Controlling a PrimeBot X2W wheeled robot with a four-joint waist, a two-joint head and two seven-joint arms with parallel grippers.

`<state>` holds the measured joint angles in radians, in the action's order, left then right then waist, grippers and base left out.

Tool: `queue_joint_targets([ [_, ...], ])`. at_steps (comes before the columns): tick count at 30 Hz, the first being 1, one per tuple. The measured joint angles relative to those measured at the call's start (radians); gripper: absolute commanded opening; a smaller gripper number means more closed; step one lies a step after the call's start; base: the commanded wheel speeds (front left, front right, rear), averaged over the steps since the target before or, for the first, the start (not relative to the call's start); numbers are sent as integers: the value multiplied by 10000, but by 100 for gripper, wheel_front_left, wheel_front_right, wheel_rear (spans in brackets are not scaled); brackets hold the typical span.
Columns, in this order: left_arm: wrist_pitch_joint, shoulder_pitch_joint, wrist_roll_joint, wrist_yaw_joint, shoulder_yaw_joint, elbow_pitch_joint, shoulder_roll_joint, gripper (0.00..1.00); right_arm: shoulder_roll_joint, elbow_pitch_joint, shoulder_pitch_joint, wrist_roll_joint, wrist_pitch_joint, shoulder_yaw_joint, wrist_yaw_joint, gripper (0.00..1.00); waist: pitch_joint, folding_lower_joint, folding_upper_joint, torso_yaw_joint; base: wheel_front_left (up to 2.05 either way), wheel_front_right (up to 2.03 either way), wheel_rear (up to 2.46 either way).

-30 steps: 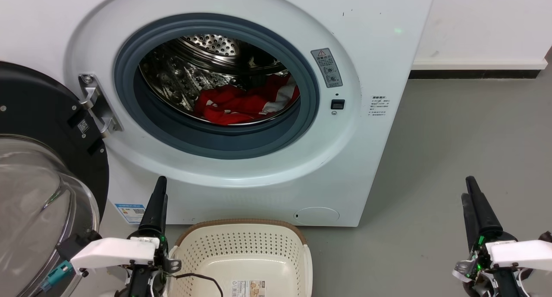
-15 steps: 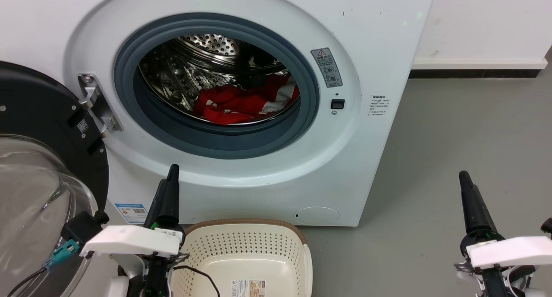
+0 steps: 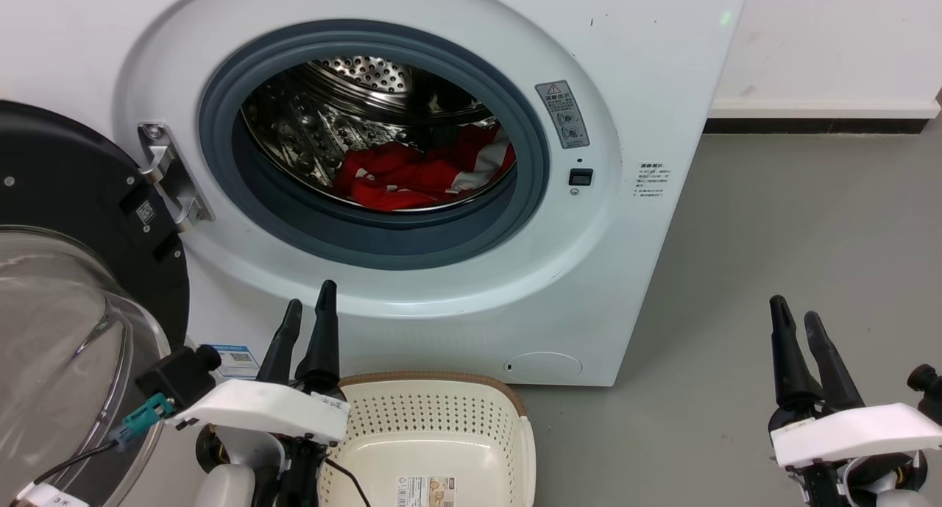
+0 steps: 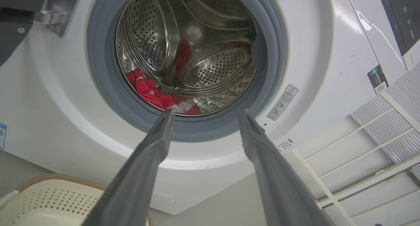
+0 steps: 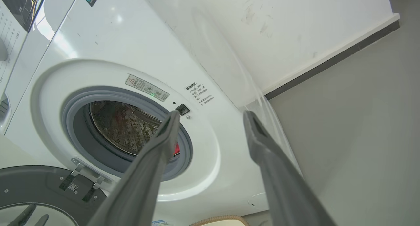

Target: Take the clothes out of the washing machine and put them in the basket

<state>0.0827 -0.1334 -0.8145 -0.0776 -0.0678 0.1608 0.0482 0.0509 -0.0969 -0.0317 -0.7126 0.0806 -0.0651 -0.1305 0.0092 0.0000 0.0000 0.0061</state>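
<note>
The white washing machine (image 3: 647, 65) stands with its grey-ringed port open. Red clothes (image 3: 412, 179) with white trim lie at the bottom of the steel drum; the left wrist view shows the clothes (image 4: 154, 94) too. The cream basket (image 3: 508, 437) sits on the floor right before the machine and holds nothing but its label. My left gripper (image 3: 309, 308) is open, low in front of the machine just left of the basket, fingers pointing up toward the port. My right gripper (image 3: 795, 312) is open over the grey floor to the machine's right. Both hold nothing.
The black-framed glass door (image 3: 66, 301) hangs open at the left, close beside my left arm. Grey floor (image 3: 795, 220) spreads to the right of the machine up to a white wall with a dark skirting (image 3: 817, 126). A thin black cable (image 3: 352, 476) droops into the basket.
My left gripper has risen and shifted right toward the port, and its fingers now show apart. The right gripper moved slightly up and left and also shows its fingers spread.
</note>
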Motion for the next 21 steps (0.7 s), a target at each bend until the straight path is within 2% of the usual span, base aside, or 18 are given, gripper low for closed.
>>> queue_joint_targets([
  [21, 598, -144, 2876, 265, -485, 61, 13, 100, 0, 142, 162, 2953, 476, 54, -2, 100, 4, 1, 0, 123, 0, 0, 0],
])
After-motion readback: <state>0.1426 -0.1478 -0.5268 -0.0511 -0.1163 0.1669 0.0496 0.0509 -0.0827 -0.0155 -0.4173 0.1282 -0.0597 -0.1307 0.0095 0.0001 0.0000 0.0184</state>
